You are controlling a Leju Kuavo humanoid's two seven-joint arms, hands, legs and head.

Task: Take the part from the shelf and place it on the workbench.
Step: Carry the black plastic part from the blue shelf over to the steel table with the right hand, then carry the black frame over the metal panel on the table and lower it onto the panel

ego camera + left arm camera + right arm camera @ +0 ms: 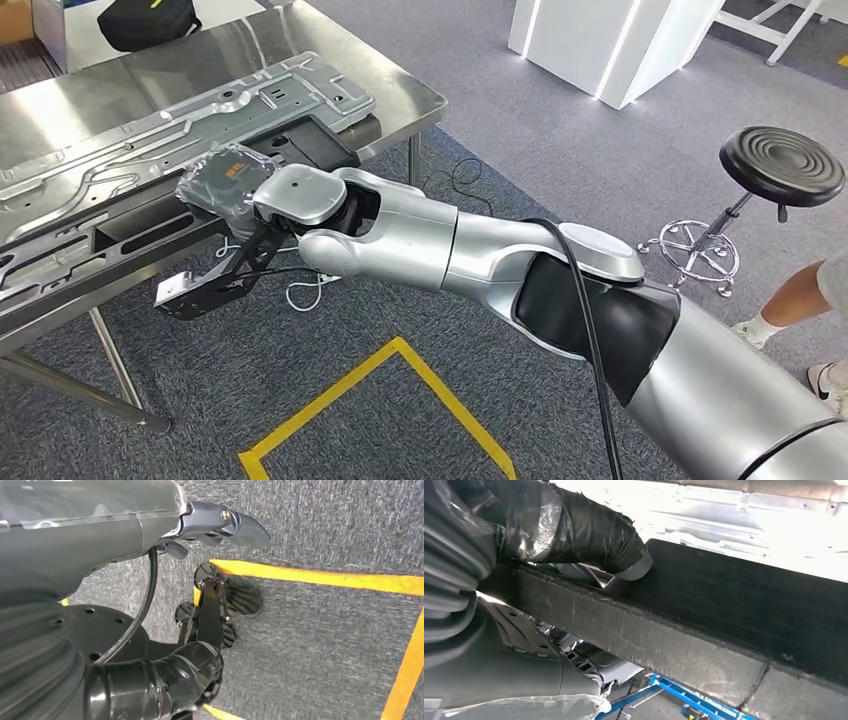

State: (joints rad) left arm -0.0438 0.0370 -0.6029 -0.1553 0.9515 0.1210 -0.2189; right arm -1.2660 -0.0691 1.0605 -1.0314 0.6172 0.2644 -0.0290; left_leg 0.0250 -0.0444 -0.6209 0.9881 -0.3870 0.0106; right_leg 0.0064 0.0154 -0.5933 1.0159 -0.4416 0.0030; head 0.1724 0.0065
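Head view: right arm reaches across to the near edge of the workbench (400,90). Right hand (225,185), wrapped in plastic film, sits on the long black part (130,235), which lies along the bench edge directly under and beyond the hand. The wrist camera's black bracket hangs out past the bench edge. Beside the hand, further onto the bench, lies a stamped grey metal plate (200,115); a black bag (148,20) sits well beyond, at the far end.

Right wrist view: taped thumb (589,535) presses on top of the black part (704,615), its tip touching the upper face, with the bright metal plate (734,525) just past it. Remaining fingers pass beneath the part. Judgement: thumb above, fingers below, a pinch across the part's thickness, so it can be set down flat without sliding. Part appears already supported by the bench, so the grip probably serves to steady it until release; I cannot tell whether the weight is fully off the hand.

Left wrist view: left hand (220,522) hangs over grey carpet with yellow floor tape (320,577). It holds nothing; one finger extends straight, whether the rest are spread or curled I cannot tell. Likely parked low to stay out of the right arm's reach.

A stool (780,165) stands well to the side of the right arm, with a person's leg (800,290) near it.
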